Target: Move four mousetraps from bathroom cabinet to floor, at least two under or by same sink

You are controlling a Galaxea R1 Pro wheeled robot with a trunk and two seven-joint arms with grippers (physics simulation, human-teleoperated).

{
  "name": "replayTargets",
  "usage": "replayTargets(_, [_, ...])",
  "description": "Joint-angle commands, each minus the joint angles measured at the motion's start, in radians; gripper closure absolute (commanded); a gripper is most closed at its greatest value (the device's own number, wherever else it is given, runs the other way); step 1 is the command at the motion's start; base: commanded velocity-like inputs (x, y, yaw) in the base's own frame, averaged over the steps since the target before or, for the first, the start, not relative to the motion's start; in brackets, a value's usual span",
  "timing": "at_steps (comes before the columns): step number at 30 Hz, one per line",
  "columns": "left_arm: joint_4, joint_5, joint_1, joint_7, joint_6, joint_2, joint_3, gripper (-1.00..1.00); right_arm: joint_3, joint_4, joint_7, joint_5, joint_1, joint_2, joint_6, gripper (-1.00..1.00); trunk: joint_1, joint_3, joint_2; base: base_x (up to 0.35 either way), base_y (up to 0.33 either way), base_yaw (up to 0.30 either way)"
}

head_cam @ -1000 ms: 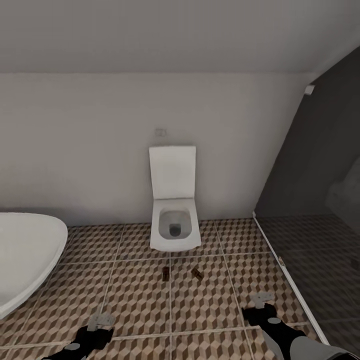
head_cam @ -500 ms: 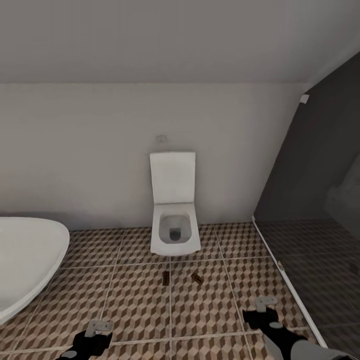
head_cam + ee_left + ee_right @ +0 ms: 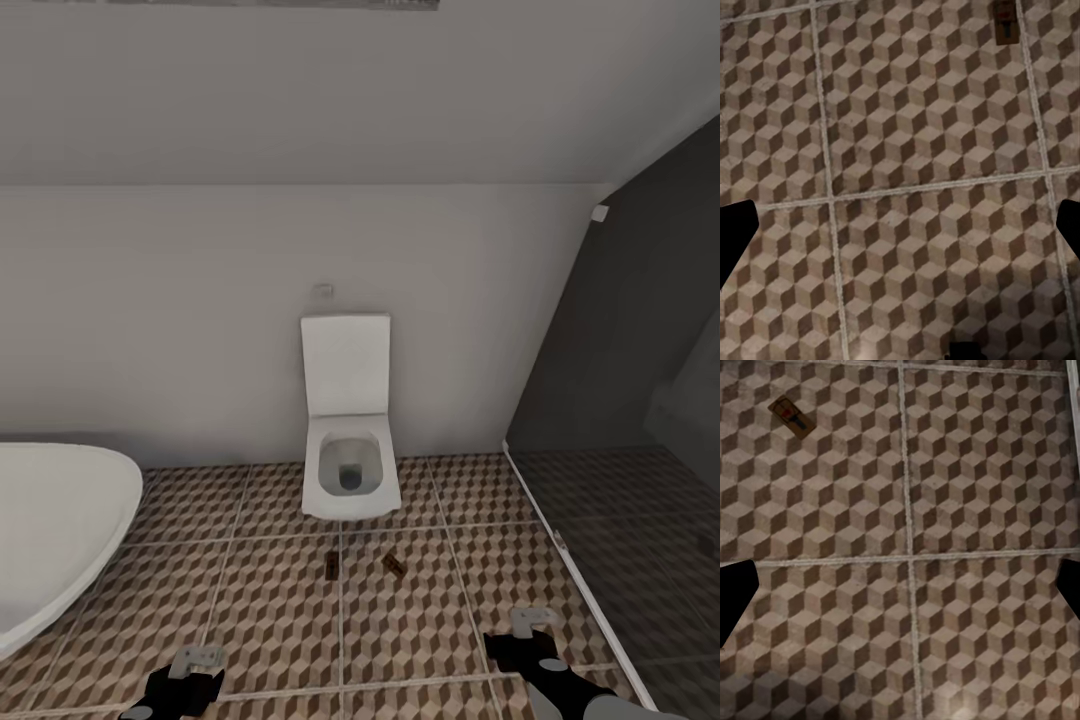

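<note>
Head view puts your left gripper (image 3: 196, 662) low at the left and your right gripper (image 3: 531, 622) low at the right, both hanging above the bathroom floor (image 3: 270, 610) with nothing between their fingers. In each wrist view the dark fingertips sit at opposite edges of the frame, so both sets of jaws stand wide apart and empty.

Two mousetraps already lie on the tiles ahead of you, between the grippers and the toilet (image 3: 349, 450): one (image 3: 331, 567) just left of the centre grout line, the other (image 3: 394, 565) slightly to its right and turned at an angle. The left wrist view catches the first (image 3: 1004, 20) at the far end of its tile; the right wrist view shows the second (image 3: 792, 416), red mark up, well clear of the fingers.

My guess is you are between trips, with more traps to fetch from the cabinet. Turn the base slowly, keep both arms tucked, and steer wide of the bathtub (image 3: 50, 530) on your left and the dark glass shower panel (image 3: 620, 400) on your right. Note that these two traps sit near the toilet; whether they count as next to a sink I cannot tell.
</note>
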Motion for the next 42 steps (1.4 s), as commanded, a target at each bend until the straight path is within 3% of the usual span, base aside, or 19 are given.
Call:
replayTargets(1, [0.004,0.011,-0.001,-0.005,-0.009,0.0,-0.007,-1.0,0.008,0.0,0.0,-0.008,0.0,0.001,-0.002,-1.0,-0.004,0.004,0.007,0.0,0.0,0.0])
replayTargets(13, [0.004,0.023,-0.001,-0.002,-0.016,-0.002,-0.007,-1.0,0.008,0.0,0.035,-0.009,0.0,0.005,-0.001,-1.0,-0.05,0.06,0.091,0.0,0.0,0.0])
replayTargets(42, [0.004,0.024,-0.001,-0.001,-0.016,-0.005,-0.007,-1.0,0.008,0.0,0.038,-0.009,0.0,0.006,0.0,-1.0,-0.161,0.196,0.294,0.0,0.0,0.0])
